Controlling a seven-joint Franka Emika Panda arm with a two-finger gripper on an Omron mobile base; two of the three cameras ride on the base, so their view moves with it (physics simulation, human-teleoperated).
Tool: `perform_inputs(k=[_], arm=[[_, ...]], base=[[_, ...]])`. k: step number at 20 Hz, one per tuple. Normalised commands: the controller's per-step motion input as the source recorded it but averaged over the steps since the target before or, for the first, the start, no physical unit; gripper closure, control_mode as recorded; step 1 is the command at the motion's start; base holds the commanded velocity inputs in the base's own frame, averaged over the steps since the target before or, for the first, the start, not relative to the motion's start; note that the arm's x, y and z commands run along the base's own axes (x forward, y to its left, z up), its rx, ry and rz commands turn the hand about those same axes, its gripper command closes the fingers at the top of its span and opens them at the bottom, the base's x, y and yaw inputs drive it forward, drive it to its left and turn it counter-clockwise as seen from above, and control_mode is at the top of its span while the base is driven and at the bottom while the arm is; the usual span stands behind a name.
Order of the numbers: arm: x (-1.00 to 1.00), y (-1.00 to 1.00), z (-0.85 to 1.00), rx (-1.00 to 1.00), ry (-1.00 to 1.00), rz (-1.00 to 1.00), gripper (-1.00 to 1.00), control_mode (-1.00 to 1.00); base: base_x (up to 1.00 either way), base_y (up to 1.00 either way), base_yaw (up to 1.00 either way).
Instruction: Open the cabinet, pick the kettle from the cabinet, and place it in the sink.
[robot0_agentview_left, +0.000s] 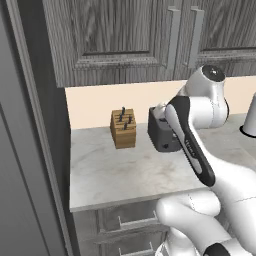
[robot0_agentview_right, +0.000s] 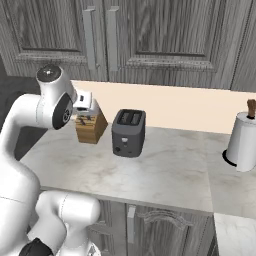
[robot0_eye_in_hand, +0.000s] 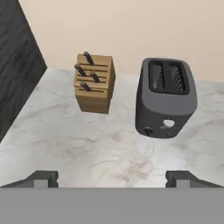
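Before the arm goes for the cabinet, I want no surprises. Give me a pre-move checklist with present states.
1. Cabinet doors shut, handles in view: ok, opening is not yet done.
2. Gripper open and holding nothing: ok.
3. Gripper lined up with a door handle: not ok, it points down at the countertop.
4. Toaster and knife block stand below the doors, apart from the gripper: ok.
5. Kettle behind the doors: cannot tell.
6. Way to the sink: cannot tell.
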Motion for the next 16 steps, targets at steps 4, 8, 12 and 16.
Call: perform_inputs(k=[4,8,12,16], arm=[[-0.21,-0.03,0.32,0.04,-0.32,-0.05,-1.0,-1.0],[-0.1,-0.08,0.42,0.04,-0.15,-0.15,-1.0,-1.0],[-0.04,-0.11,0.48,0.08,-0.01,-0.13,-1.0,-1.0],[0.0,-0.12,0.51,0.09,0.0,-0.07,-1.0,-1.0]], base=[[0.0,0.0,0.0],[0.0,0.0,0.0],[0.0,0.0,0.0],[0.0,0.0,0.0]])
